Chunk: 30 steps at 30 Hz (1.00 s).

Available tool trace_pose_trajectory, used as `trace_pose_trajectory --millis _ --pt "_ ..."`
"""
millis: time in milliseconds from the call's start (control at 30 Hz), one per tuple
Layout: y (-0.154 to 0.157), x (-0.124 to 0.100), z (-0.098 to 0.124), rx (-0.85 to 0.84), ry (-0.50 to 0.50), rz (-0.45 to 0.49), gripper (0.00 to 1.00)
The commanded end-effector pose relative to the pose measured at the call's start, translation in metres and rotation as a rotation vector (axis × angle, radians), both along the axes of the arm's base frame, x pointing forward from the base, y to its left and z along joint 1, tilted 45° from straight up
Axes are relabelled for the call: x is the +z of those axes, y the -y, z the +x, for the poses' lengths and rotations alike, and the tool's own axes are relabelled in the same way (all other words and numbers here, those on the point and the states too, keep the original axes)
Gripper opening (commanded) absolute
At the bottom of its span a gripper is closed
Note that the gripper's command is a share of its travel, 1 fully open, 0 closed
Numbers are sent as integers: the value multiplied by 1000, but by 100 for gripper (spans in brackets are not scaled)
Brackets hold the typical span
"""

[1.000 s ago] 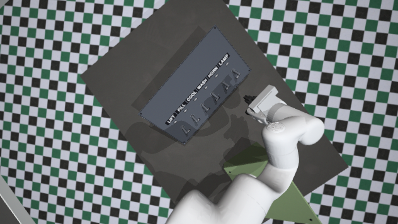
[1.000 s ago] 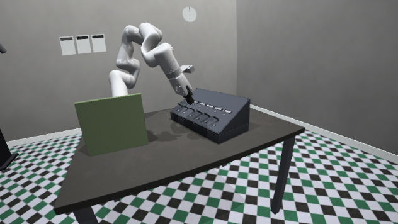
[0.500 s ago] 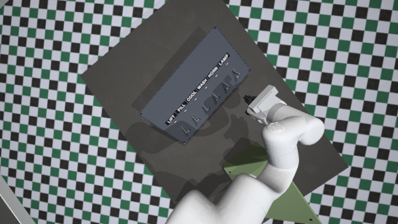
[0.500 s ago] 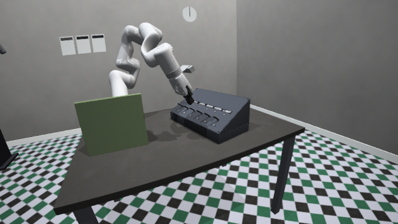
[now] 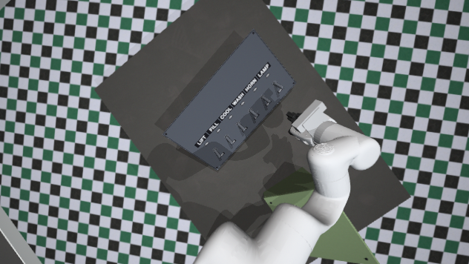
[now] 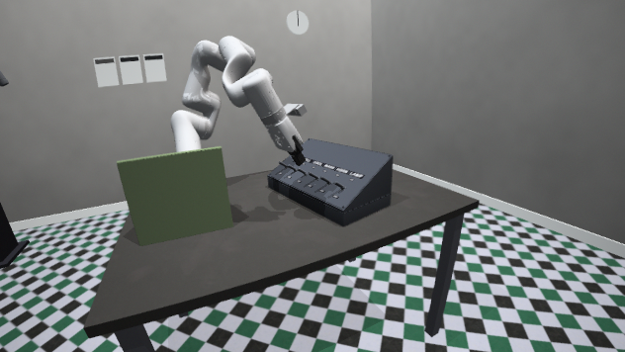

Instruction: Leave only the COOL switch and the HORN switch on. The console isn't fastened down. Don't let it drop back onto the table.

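A console (image 5: 230,100), dark grey and wedge-shaped, sits on a dark table (image 5: 148,85), set at a slant to its edges. Along its lower face runs a row of six toggle switches labelled LIFT, FILL, COOL (image 5: 225,113), WASH, HORN (image 5: 249,89) and LAMP. Whether each is on or off cannot be told. The white arm reaches in from the console's LAMP end. Its gripper (image 5: 291,116), fingers pressed together and holding nothing, hangs just beside that end. A green panel (image 6: 175,193) stands upright on the table near the arm's base.
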State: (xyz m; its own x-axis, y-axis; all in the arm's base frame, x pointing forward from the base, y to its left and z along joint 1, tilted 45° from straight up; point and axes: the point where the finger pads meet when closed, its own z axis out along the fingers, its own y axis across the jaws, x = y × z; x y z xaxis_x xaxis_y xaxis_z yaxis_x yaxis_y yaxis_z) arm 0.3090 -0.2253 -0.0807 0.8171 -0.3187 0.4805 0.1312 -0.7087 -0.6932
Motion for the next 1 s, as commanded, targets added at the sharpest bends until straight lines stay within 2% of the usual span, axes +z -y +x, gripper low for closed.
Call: trace_pose_trajectory --millis 0,467,967 --pt "-1 -1 3 -1 2 -4 0" --pt "-21 -19 21 -1 2 -4 0" --pt "-54 -46 50 -1 2 -4 0"
